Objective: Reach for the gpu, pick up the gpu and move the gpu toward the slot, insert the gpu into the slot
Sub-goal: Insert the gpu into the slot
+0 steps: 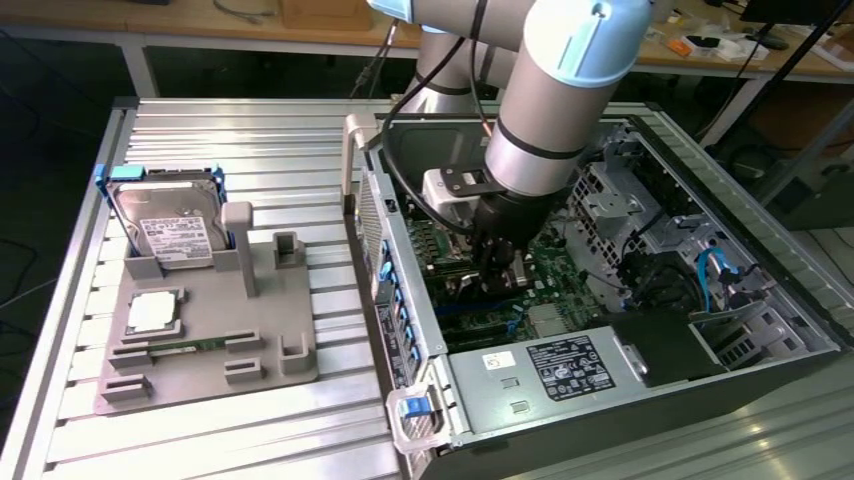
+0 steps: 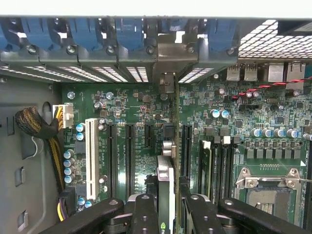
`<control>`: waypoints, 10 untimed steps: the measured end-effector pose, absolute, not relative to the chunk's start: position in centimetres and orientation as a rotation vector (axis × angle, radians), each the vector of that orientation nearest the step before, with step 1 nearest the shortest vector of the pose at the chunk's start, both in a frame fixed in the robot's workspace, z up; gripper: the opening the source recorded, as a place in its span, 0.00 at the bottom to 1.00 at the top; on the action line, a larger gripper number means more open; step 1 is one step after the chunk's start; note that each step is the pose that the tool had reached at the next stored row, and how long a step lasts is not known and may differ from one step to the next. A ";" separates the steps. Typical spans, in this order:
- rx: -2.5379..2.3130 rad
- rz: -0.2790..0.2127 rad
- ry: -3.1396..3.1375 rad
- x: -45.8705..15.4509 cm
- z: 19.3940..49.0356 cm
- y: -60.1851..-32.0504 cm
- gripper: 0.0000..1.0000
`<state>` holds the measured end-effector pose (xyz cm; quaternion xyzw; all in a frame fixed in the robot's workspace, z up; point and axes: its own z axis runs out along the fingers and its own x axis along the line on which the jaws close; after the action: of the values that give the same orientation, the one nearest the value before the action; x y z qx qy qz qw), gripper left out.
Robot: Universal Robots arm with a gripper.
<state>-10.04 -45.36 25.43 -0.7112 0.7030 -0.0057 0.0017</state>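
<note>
Holding the gpu (image 2: 165,195) edge-on in my clamped gripper (image 2: 165,209), I'm hovering it over the motherboard (image 2: 146,122), long axis running 12-to-6 along the slot (image 2: 185,146) just beside it.

A ribbed metal table (image 1: 200,440) carries everything; on it, well off to the exterior view's left of the gripper (image 1: 497,262), lies a grey fixture tray (image 1: 200,345); the open computer case (image 1: 641,400) stands directly on the table too, surrounding the gripper.

Green motherboard (image 2: 146,112), blue clips (image 2: 87,31)
</note>
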 end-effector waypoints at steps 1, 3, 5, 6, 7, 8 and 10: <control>-2.230 -0.018 2.208 -10.0 25.4 -45.4 0.27; -2.227 -0.018 2.211 -10.0 25.4 -45.4 0.27; -2.225 -0.018 2.212 -10.0 25.4 -45.4 0.27; -2.225 -0.018 2.213 -10.0 25.4 -45.4 0.27; -2.225 -0.018 2.213 -10.0 25.4 -45.4 0.27; -2.225 -0.018 2.213 -10.0 25.4 -45.4 0.27; -2.225 -0.018 2.213 -10.1 25.4 -45.4 0.27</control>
<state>-10.05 -45.37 25.38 -0.7090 0.7052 -0.0056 0.0018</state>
